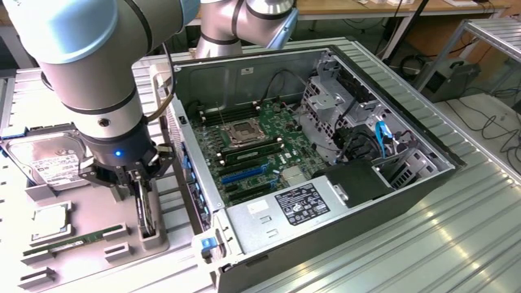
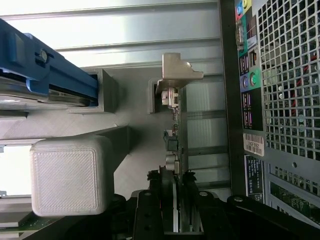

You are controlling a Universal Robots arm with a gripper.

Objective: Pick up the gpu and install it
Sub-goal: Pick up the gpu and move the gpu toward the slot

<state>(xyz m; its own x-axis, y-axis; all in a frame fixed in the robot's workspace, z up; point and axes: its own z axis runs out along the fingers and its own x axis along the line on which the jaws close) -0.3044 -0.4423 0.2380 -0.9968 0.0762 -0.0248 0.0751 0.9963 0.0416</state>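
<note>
state: fingers clamped on gpu edge | gpu: upright in grey holder, unlifted | place: beside open case, exterior view's left

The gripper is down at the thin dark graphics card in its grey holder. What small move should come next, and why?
Probably opening the fingers to reset the grip. The gripper looks shut on the thin dark graphics card, which stands on edge in the slot of a grey plastic holder; that can keep it upright meanwhile.

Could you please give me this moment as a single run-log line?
step: pick up | pincer: closed on graphics card | card: on edge in its tray holder | computer case: open, no card fitted
</note>
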